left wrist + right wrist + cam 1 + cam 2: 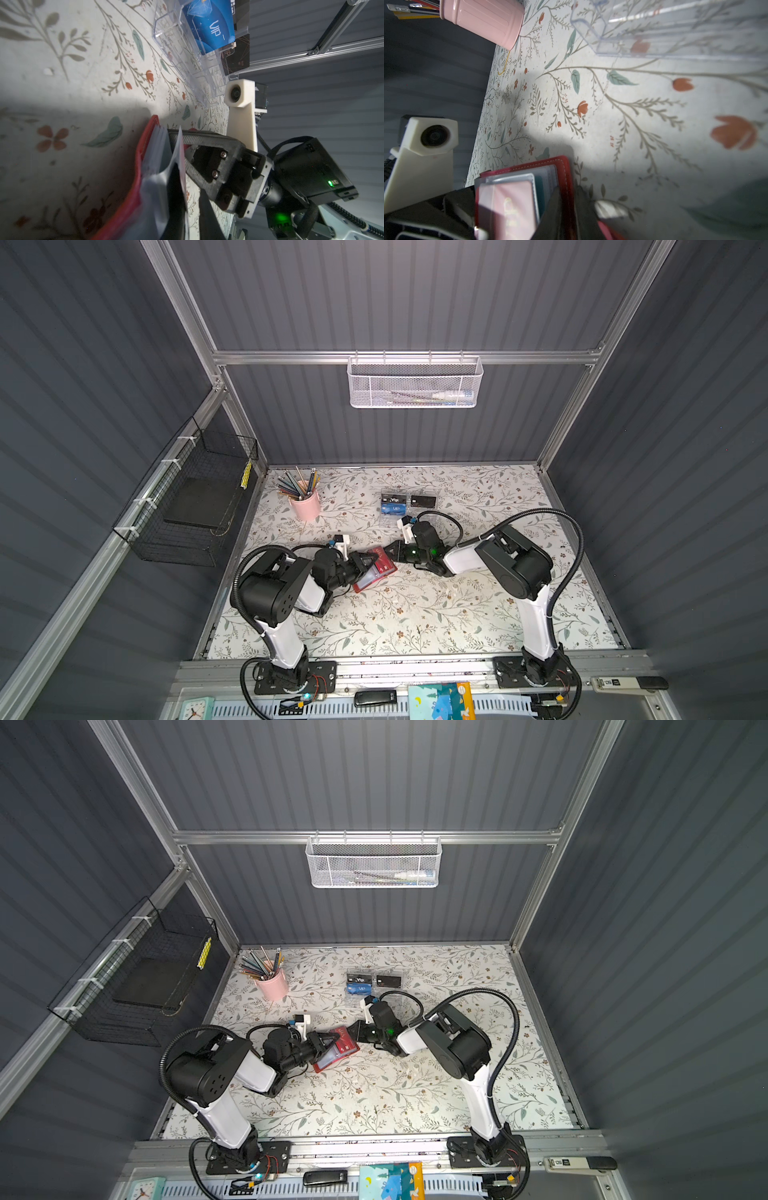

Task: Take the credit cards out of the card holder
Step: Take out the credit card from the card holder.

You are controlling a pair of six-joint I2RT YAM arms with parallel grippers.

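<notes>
- The table (415, 614) is wide and flat. Its pale cover is printed with leaves and small red flowers.
- A black wire basket (187, 497) hangs on the side wall. A dark flat slab lies in it.
- A white mesh basket (415, 383) hangs on the back rail. Some long thin things lie in it, too small to name.
- The right claw (389, 551) is black and pointy. In the right wrist view its two fingers press on the red cover of the card holder (384, 568), one on each side.
- The left claw (371, 559) meets the card holder from the other side. Its fingers are near each other, with a thin sheet from the holder between them. It cannot be told if they pinch the sheet or only touch it.
- A clear hard plastic box (409, 506) with little rooms stands near the back of the table. Cards stand in three of its rooms.
- A round pink cup (306, 506) near the back corner holds a bunch of pencils.
- The card holder is at the middle of the table, between the two claws, and it is open. It is red and looks like leather, with pale stitches along the edge and cloudy plastic pages inside.
- The credit cards (209, 31) are thin, flat and stiff. A blue one with white "VIP" and some black ones are in the clear box. A pinkish one (508, 207) sits in the holder's front page.
</notes>
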